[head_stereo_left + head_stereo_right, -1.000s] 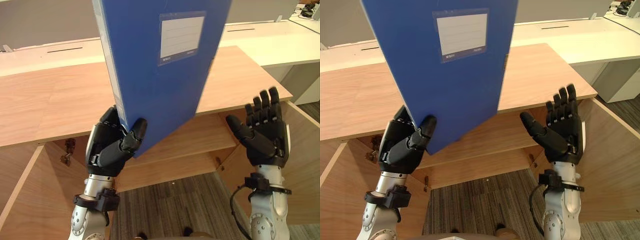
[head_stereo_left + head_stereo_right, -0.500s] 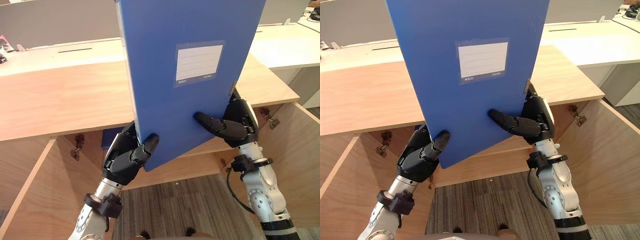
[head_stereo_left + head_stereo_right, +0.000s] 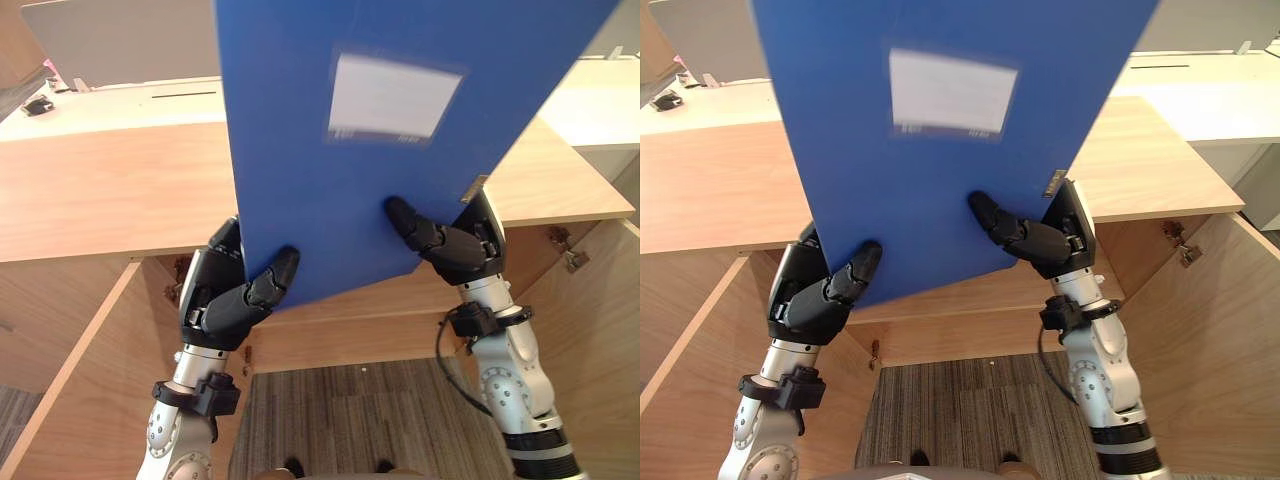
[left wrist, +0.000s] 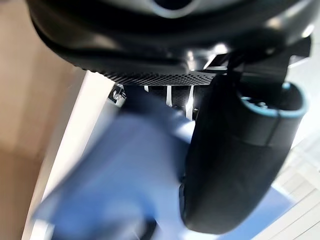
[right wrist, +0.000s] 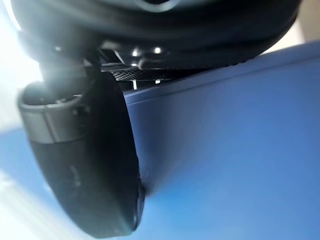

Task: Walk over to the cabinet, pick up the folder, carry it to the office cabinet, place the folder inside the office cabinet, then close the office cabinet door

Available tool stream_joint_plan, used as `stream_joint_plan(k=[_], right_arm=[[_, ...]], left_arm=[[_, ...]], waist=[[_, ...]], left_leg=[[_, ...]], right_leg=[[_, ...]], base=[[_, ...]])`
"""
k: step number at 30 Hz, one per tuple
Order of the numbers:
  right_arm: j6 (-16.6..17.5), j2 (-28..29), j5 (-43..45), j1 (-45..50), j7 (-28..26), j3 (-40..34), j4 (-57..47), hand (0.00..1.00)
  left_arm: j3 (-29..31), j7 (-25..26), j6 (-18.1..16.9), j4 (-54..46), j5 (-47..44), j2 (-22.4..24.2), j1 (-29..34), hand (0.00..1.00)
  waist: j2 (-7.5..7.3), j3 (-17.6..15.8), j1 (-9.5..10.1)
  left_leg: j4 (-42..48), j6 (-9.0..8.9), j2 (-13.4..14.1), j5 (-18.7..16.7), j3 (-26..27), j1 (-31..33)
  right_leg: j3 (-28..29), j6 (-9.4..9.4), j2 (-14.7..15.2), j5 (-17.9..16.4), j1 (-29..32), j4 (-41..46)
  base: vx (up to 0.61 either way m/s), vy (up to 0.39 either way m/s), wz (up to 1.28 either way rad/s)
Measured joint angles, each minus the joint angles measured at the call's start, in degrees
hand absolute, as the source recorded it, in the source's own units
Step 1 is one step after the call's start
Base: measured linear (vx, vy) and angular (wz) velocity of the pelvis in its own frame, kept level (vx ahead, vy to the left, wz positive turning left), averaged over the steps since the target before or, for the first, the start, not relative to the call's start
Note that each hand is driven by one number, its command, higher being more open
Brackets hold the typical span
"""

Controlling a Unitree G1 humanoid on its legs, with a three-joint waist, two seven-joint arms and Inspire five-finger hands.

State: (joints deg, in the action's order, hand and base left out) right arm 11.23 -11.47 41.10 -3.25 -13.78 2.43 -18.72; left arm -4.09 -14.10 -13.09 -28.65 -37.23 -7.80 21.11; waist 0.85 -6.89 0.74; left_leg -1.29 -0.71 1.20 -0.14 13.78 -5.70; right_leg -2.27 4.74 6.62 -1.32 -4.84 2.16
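- left eye view: folder stands tall, long side up, leaning a bit, label facing us, above the cabinet.
- left hand and right hand pinch its bottom corners.
- right wrist view: thumb pressed on blue.

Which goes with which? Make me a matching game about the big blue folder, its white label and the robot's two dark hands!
1. blue plastic folder
2. white rectangular label
3. dark left hand
4. dark right hand

a. pinches the folder's lower right part
b. stuck on the folder's front
c. raised above the open light wooden cabinet
d. grips the folder's lower left corner

Pairs: 1-c, 2-b, 3-d, 4-a.
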Motion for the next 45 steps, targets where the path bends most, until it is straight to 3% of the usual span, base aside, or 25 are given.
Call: stream_joint_plan(k=[3, 11, 15, 20, 29, 32, 34, 36, 39, 44, 45], right_arm=[[0.4, 2.5, -1.0, 0.0, 0.6, -1.6, -1.6, 0.00], [2.7, 5.8, -3.1, 0.5, 4.0, -8.6, -2.3, 0.00], [2.8, 5.7, -4.3, 1.1, 4.3, -9.3, -2.3, 0.00], [2.7, 4.1, -8.3, 2.2, 4.3, -5.2, -2.3, 0.00], [2.7, -2.4, -25.2, 4.2, 5.2, 8.5, 2.9, 0.00], [2.7, -3.1, -33.7, 1.1, 8.3, 11.9, 10.0, 0.00], [2.6, -3.6, -38.7, -2.4, 10.4, 13.2, 14.7, 0.00], [2.6, -5.8, -43.0, -8.0, 11.4, 16.1, 18.4, 0.00], [2.2, -6.5, -49.3, -12.8, 13.4, 17.2, 23.9, 0.00], [0.2, -6.5, -49.3, -17.6, 16.3, 15.1, 28.5, 0.00], [-0.9, -5.6, -45.3, -19.1, 16.6, 13.2, 29.5, 0.00]], left_arm=[[1.7, 1.8, -0.3, 0.3, 3.4, 2.8, 0.2, 1.00], [16.1, 11.8, -1.2, 11.8, 12.3, 8.5, 2.3, 1.00], [17.2, 12.9, -0.9, 19.3, 15.4, 9.1, 4.3, 1.00], [16.9, 12.5, 0.3, 32.6, 20.1, 9.0, 4.0, 1.00], [16.9, 13.3, 3.5, 70.1, 30.6, 6.8, -1.6, 1.00], [17.7, 14.9, 4.4, 76.6, 30.5, 4.9, -5.3, 1.00], [17.7, 15.6, 4.4, 77.2, 30.4, 4.4, -7.7, 1.00], [17.0, 16.3, 4.1, 78.0, 29.1, 4.2, -12.0, 1.00], [15.4, 16.8, 3.0, 77.7, 27.7, 3.4, -16.5, 1.00], [14.3, 17.2, 2.2, 77.5, 25.8, 3.2, -22.9, 1.00], [14.2, 17.9, 2.2, 76.1, 25.5, 3.2, -24.6, 1.00]], waist=[[0.06, 0.1, 0.11], [0.68, 0.5, 0.03], [0.85, 0.6, 0.15], [0.92, 0.6, -0.17], [0.75, 0.4, -0.07], [0.35, -3.3, 0.04], [0.72, -7.0, 0.08], [2.18, -11.7, 0.10], [2.55, -16.3, 0.30], [3.42, -18.8, 0.47], [3.74, -19.1, 0.84]], left_leg=[[-0.4, 0.25, -0.1, 0.2, -0.6, 0.0], [-3.6, 0.36, -0.5, 2.2, -2.3, -0.5], [-3.7, 0.35, -0.5, 2.3, -2.5, -0.4], [-3.7, 0.23, -0.5, 2.4, -2.5, -0.1], [-3.2, -0.04, -0.2, 2.5, -2.1, 2.4], [2.2, 0.01, 0.3, 1.2, -1.9, 7.6], [8.8, 0.12, 1.2, -1.1, -1.9, 12.8], [18.9, 0.32, 2.9, -4.2, -2.3, 21.6], [26.4, 0.34, 3.8, -6.4, -3.0, 28.7], [36.5, 0.43, 5.1, -8.7, -3.9, 42.7], [39.8, 0.43, 6.0, -9.7, -3.8, 46.9]], right_leg=[[-0.6, -0.03, 0.3, 0.0, -0.1, 0.0], [-2.2, -0.02, 0.5, 0.0, -0.1, 0.0], [-2.5, -0.02, 0.5, 0.0, -0.1, -0.1], [-2.5, -0.03, 0.5, 0.0, -0.1, -0.6], [-2.0, -0.07, 0.3, 0.0, 2.7, -0.3], [-1.4, -0.32, 0.3, -0.2, 6.9, 2.5], [-1.2, -0.82, 0.2, -0.7, 10.7, 5.8], [-1.2, -0.91, -0.3, -2.4, 18.2, 12.8], [-1.1, -1.00, -0.1, -5.5, 25.8, 21.6], [-0.8, -1.31, 0.3, -8.3, 40.3, 33.0], [-0.6, -1.24, 0.3, -9.2, 44.6, 36.2]], base=[[-0.02, -0.006, 0.13], [-0.02, -0.015, 0.11], [-0.02, -0.021, 0.04], [0.00, 0.000, 0.00], [-0.02, -0.017, -0.03], [-0.09, -0.020, -0.03], [-0.15, -0.029, -0.03], [-0.22, -0.015, -0.02], [-0.23, 0.012, 0.07], [-0.17, 0.012, 0.03], [-0.12, 0.008, -0.09]])
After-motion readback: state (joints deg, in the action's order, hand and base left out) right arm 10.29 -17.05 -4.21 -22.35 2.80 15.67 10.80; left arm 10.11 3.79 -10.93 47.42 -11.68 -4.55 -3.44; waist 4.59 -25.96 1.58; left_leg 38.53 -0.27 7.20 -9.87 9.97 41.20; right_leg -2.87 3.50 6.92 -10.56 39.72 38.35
